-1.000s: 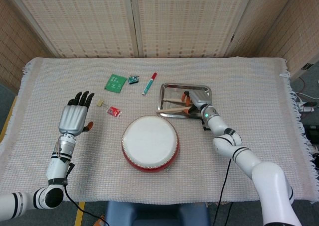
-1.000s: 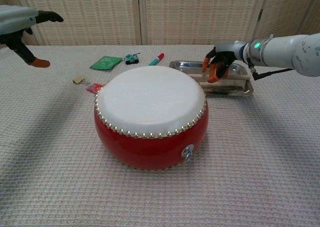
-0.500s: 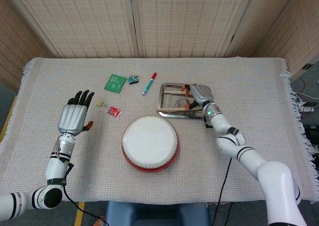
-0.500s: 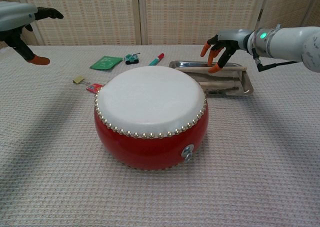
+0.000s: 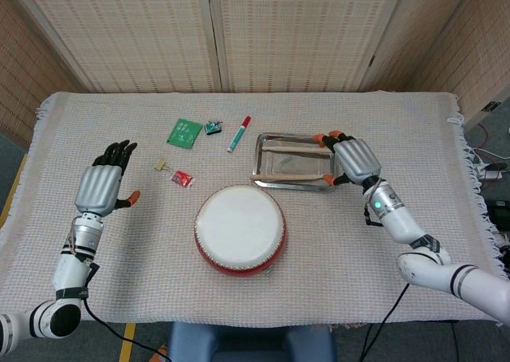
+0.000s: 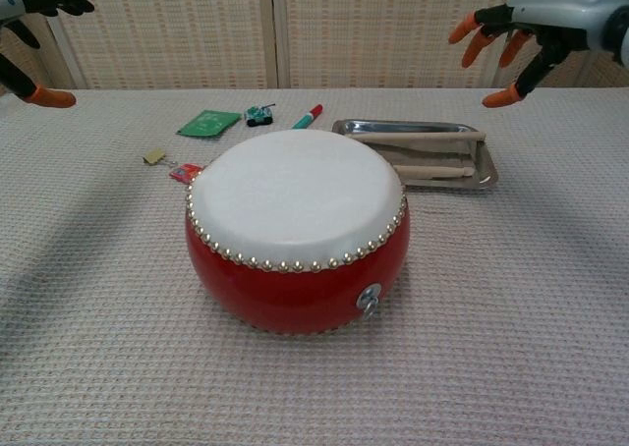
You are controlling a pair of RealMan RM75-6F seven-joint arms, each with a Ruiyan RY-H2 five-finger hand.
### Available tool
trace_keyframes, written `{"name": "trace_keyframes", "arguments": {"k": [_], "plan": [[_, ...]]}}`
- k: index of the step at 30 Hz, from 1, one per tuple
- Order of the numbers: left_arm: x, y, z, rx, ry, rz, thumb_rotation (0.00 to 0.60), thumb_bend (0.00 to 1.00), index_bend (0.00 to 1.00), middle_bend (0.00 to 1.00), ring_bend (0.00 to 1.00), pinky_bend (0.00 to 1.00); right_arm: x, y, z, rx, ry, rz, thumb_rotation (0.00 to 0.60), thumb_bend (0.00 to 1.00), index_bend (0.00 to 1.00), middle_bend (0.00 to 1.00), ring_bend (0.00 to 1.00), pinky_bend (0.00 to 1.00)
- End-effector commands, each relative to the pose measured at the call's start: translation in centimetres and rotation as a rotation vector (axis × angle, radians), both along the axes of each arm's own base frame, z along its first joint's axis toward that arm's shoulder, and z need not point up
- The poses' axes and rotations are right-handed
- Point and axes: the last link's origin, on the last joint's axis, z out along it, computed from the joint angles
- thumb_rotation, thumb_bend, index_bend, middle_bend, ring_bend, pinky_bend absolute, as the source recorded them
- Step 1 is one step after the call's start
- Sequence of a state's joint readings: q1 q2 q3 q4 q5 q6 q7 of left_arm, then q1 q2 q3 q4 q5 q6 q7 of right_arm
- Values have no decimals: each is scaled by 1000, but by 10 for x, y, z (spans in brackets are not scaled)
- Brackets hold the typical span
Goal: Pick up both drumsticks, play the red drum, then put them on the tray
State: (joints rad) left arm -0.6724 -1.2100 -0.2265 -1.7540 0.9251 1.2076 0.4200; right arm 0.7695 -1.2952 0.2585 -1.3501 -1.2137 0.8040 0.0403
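Well, from the head view, both drumsticks (image 5: 291, 162) lie in the metal tray (image 5: 262, 144), which sits toward the back of the surface (image 5: 446, 202) and a little right of its middle. One stick runs along the tray's back side, the other slants across its front part with an end poking over the left rim. The red drum (image 5: 240, 229) stands just in front of the tray, nearer the front edge, white skin up. The right hand (image 5: 355, 161) hovers at the tray's right end, back of the hand upward, fingers (image 5: 329, 138) apart and holding nothing. The left hand (image 5: 100, 188) is well off toward the left edge, palm down, fingers spread, also empty. Behind the drum, toward the back left, lie a green card (image 5: 184, 132), a small green toy (image 5: 213, 127), a red-capped marker (image 5: 238, 134), a small clip (image 5: 160, 165) and a red packet (image 5: 182, 179).

From the chest view, the drum (image 6: 297, 232) fills the middle, with the tray (image 6: 484, 167) behind it to the right and the two sticks (image 6: 423, 138) resting inside it. The right hand (image 6: 521, 26) is up in the air above and beyond the tray's right end, its orange-tipped fingers (image 6: 497, 97) splayed, touching nothing. The left hand (image 6: 28, 24) shows only partly at the upper left corner, raised, fingers apart. The marker (image 6: 308, 116), toy (image 6: 258, 115) and green card (image 6: 207, 123) lie along the back.
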Motion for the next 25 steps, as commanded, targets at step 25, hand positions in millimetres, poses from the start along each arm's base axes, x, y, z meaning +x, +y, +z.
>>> {"name": "trace_keyframes", "arguments": {"k": [25], "plan": [[-91,-135,23,136,-5,72,600,271,0,0,0,185,-120,223,74,-281,60,-151,600,159,0,0,0,0]]}}
